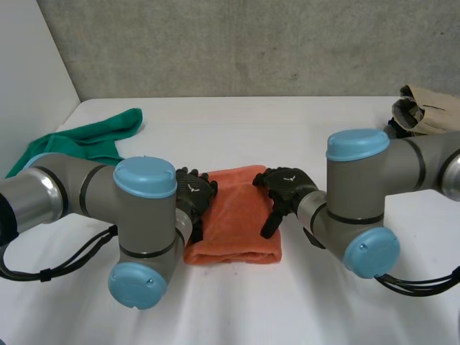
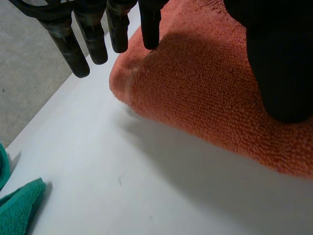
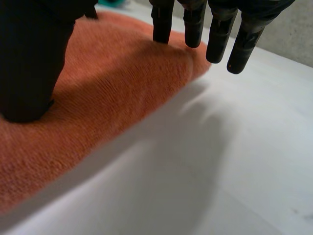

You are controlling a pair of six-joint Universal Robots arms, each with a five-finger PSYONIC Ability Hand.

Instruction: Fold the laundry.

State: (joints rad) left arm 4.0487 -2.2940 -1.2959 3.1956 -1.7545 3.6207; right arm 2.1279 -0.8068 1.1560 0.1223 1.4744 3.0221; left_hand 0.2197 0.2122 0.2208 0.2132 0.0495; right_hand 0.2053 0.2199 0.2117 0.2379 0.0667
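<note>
Resting my L hand (image 1: 195, 195) on left edge of folded orange towel (image 1: 241, 219), R hand (image 1: 286, 187) on right edge; fingers of both straight, apart, thumbs pressing it

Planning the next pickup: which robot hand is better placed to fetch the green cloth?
Left. The green cloth lies far to the left, nearest the left robot hand; the right robot hand is across the orange towel from it.

left hand (image 1: 195, 194), right hand (image 1: 286, 185), fingers straight
</note>
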